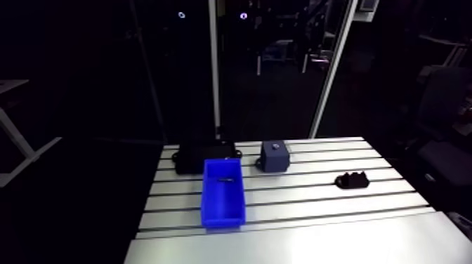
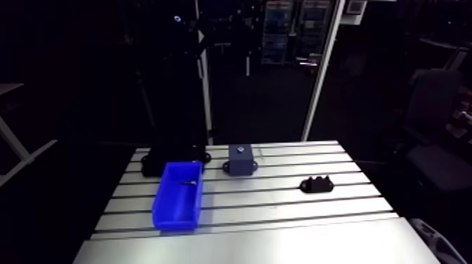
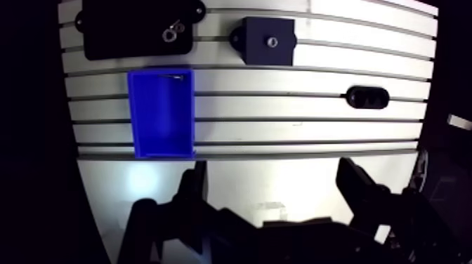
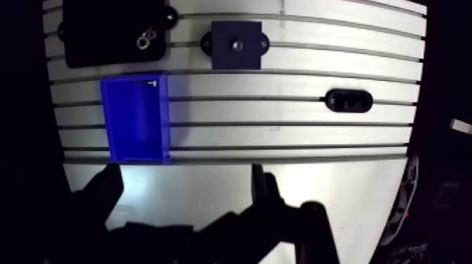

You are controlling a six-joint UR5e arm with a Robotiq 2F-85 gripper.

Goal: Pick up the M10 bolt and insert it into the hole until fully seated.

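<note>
Wide open and empty, the end effector [image 3: 272,181] could strike the blue bin [image 3: 165,150] wall reaching the corner-tucked bolt [image 3: 172,76].

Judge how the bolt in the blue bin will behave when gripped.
The bolt looks small, slim and metallic: probably rigid and light. It lies flat in the bin, so a nudge would likely roll it. It sits near one end wall, which may crowd the open gripper.

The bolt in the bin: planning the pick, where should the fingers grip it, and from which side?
Take the bolt across its shank, probably from straight above: it lies flat in the blue bin by an end wall; walls block sideways approaches.
</note>
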